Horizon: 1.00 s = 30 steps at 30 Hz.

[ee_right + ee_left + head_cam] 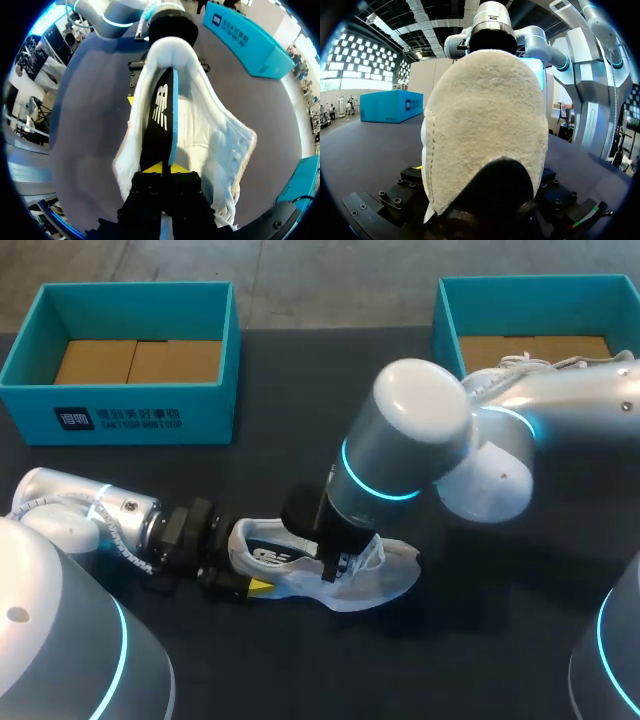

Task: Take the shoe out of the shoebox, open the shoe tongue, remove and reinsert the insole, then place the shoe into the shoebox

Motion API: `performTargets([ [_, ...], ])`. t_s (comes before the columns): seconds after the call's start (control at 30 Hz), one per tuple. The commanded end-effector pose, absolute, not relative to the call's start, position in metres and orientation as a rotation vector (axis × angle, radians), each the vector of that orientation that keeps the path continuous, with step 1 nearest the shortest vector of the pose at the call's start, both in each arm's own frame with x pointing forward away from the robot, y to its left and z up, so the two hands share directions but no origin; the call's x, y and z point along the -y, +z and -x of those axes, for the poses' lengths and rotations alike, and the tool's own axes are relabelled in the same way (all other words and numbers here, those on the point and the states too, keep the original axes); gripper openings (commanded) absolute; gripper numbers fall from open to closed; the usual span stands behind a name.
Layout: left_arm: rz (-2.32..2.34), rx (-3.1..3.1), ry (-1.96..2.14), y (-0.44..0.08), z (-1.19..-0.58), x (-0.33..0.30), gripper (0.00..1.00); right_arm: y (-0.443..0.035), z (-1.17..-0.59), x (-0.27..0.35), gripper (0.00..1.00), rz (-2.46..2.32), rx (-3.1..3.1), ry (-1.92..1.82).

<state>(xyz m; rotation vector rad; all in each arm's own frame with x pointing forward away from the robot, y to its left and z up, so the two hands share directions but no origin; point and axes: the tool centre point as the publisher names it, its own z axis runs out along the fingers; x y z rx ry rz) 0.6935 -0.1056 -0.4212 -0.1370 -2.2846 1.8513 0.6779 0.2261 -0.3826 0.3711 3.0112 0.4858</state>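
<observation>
Right wrist view shows, closest, the right hand (162,169) pinched narrow on the front end of the insole (161,115), which stands on its edge inside the white shoe (205,125) and runs along the shoe's long axis toward the heel. At that heel the left hand (248,578) is closed on the shoe, which lies on the desk (300,430) heel to my left arm, toe to my right; I judge the insole must travel along this line. Farther stand the left shoebox (130,415) and the right shoebox (448,315), nearer my right arm
</observation>
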Motion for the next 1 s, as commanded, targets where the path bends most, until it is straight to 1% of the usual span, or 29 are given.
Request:
performTargets([
  [0.03,0.134,2.286,1.851,-0.423,-0.697,0.107,0.0,-0.373,-0.667,-0.216,0.0,-0.377,-2.924,0.618],
  [0.63,0.134,2.286,1.851,-0.423,-0.697,0.107,0.0,-0.369,-0.669,-0.2,0.0,-0.449,-2.764,0.881],
  [1.0,0.134,2.286,1.851,-0.423,-0.697,0.107,0.0,-0.362,-0.677,-0.205,0.0,-0.433,-2.809,0.79],
])
